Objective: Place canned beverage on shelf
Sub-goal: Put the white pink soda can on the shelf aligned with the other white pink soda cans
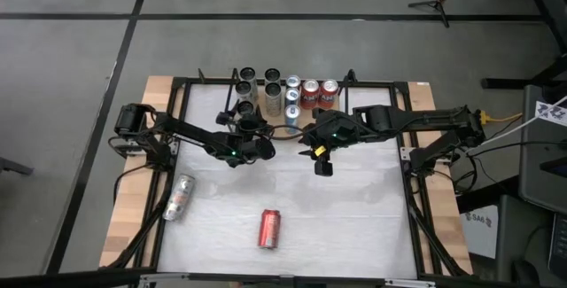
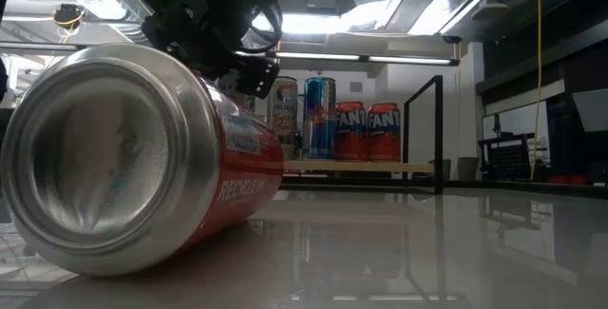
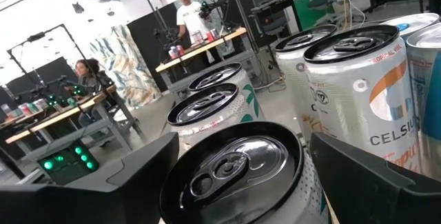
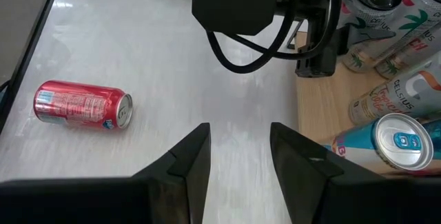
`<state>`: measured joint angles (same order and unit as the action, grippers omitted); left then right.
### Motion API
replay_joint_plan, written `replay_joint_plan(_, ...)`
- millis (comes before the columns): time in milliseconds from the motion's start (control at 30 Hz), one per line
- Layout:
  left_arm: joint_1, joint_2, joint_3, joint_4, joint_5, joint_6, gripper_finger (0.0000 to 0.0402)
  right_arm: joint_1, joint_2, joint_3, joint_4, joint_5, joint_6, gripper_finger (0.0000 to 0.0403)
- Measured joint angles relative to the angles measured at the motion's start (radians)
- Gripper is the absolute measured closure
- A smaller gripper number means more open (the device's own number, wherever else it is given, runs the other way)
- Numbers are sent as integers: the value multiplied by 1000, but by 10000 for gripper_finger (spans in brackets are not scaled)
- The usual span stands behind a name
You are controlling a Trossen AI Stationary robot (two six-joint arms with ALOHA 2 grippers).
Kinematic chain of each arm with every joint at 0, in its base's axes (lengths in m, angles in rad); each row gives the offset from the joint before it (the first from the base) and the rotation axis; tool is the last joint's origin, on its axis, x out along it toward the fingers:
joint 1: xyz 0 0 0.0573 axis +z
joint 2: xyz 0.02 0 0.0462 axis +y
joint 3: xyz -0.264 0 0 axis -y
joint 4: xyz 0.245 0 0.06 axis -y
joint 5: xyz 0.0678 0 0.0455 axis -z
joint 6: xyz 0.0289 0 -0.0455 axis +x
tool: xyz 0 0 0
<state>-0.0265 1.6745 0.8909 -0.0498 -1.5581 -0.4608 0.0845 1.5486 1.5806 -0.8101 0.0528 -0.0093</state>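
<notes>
Red can (image 1: 268,228) at lower centre and silver can (image 1: 180,196) unshelved; left gripper (image 1: 244,127) wide around a shelf (image 1: 283,121) can (image 3: 241,176), right gripper (image 1: 321,159) narrow, empty.

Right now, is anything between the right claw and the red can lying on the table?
Nothing visible does. The red can lies on its side on the bare tabletop. The right claw hovers empty in front of the shelf. The silver can lies well off toward the left arm's side, out of the path.
</notes>
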Motion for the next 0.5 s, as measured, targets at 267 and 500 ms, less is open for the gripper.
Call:
replay_joint_plan(267,0,0,0,41,0,0,82,0,0,0,0,0,0,256)
replay_joint_plan(500,0,0,0,73,0,1,82,0,0,0,0,0,0,256)
